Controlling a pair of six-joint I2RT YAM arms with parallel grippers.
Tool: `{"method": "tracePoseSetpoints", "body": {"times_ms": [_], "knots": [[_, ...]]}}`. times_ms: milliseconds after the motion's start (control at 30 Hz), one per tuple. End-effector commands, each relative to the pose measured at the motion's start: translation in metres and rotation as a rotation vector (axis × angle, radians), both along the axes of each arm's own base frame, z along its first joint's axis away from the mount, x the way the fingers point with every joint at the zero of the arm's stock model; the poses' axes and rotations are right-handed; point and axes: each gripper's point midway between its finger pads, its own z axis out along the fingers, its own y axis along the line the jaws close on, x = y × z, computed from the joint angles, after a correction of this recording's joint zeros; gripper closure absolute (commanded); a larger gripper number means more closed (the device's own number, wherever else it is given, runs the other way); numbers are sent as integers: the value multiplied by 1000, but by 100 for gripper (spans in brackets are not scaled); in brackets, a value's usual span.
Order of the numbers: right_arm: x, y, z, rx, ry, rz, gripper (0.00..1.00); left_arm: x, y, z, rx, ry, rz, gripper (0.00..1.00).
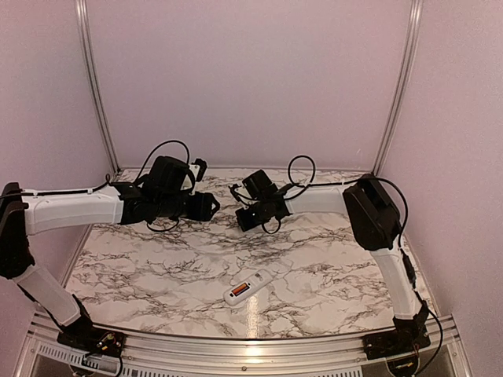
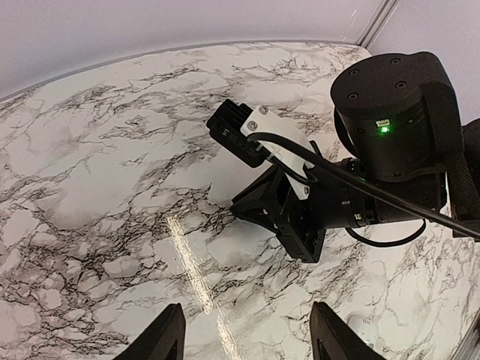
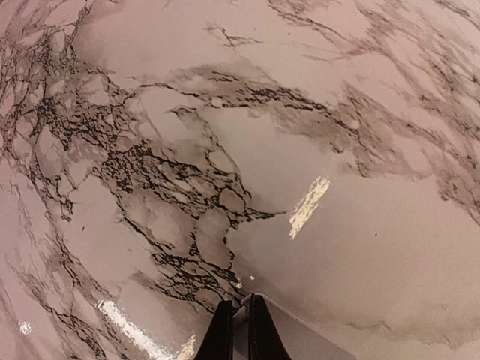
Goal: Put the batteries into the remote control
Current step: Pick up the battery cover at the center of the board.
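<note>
Little remote (image 1: pixel 250 287) looks light, hard and slippery.
Grab its long sides; left gripper (image 2: pixel 247 306) is spread apart, right gripper (image 3: pixel 240 300) pinched together.

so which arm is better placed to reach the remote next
Right, probably: its claw hangs closer to the remote, though its jaws are pinched shut; the left claw is open but sits further away.

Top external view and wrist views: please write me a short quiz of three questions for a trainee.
1. True or false: the remote control lies on the table, nearer its front edge than its back edge.
2. The left gripper stands: A open; B shut on a battery.
3. What colour is the battery visible in the remote control?
Key: 1 true; 2 A; 3 orange.
</note>
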Motion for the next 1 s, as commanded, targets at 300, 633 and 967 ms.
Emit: {"method": "tracePoseSetpoints", "body": {"times_ms": [300,633,967], "knots": [[-31,-4,31,-16,7,43,100,-4,16,11,-14,-38,19,40],[-69,-5,111,265,60,156,100,-34,8,23,-92,-145,-172,27],[-165,-23,178,538,242,472,100,-117,2,47,-16,-533,-588,33]]}}
